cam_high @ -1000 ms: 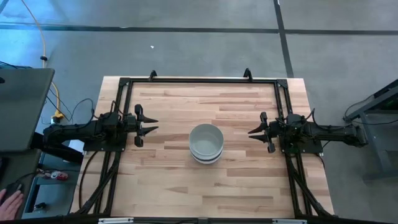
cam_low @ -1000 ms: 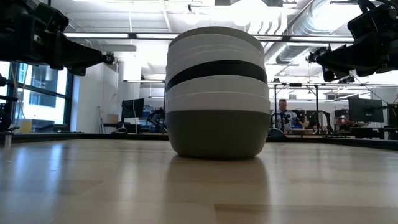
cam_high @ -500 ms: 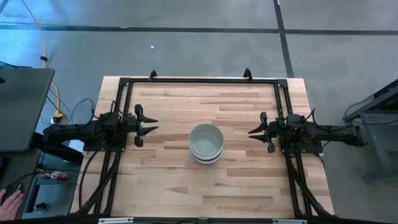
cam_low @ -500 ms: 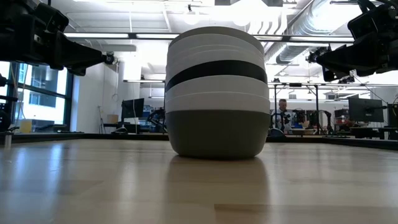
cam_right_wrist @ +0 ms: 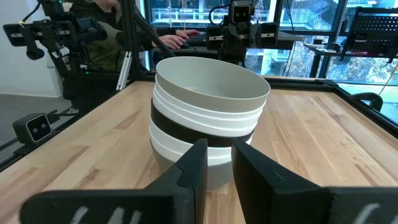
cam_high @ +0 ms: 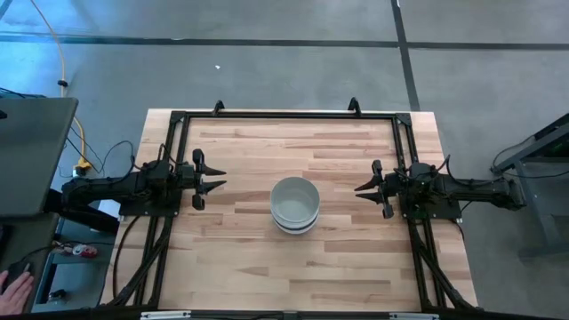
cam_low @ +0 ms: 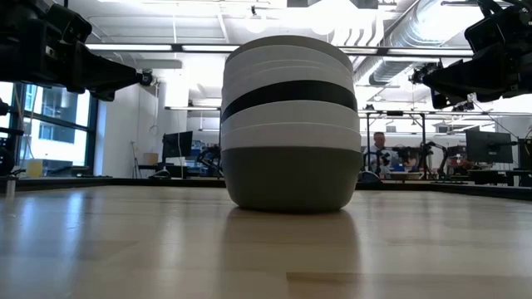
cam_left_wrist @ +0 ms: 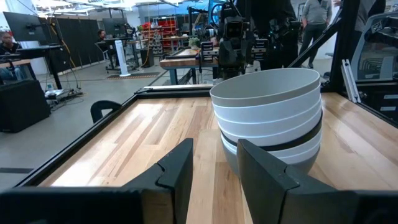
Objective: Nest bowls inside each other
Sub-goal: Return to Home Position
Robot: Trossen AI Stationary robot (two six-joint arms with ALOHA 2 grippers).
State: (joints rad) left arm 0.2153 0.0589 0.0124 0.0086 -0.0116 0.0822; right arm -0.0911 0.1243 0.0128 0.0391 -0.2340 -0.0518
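The bowls (cam_high: 295, 203) stand nested in one stack at the table's middle. In the low view the stack (cam_low: 289, 124) has a grey bowl at the bottom resting on the wood, white ones above, a black band between them and a grey one on top. My left gripper (cam_high: 217, 178) hovers open at the table's left side, well short of the stack; its wrist view shows its fingers (cam_left_wrist: 214, 168) apart with the stack (cam_left_wrist: 270, 118) ahead. My right gripper (cam_high: 363, 190) hovers mostly shut at the right side, facing the stack (cam_right_wrist: 208, 124).
A black metal frame (cam_high: 284, 116) runs around the table's far edge and sides. Bare wood lies all around the stack. A person's hand (cam_high: 11, 286) shows off the table's left near corner. People and desks (cam_low: 378, 149) stand in the room beyond.
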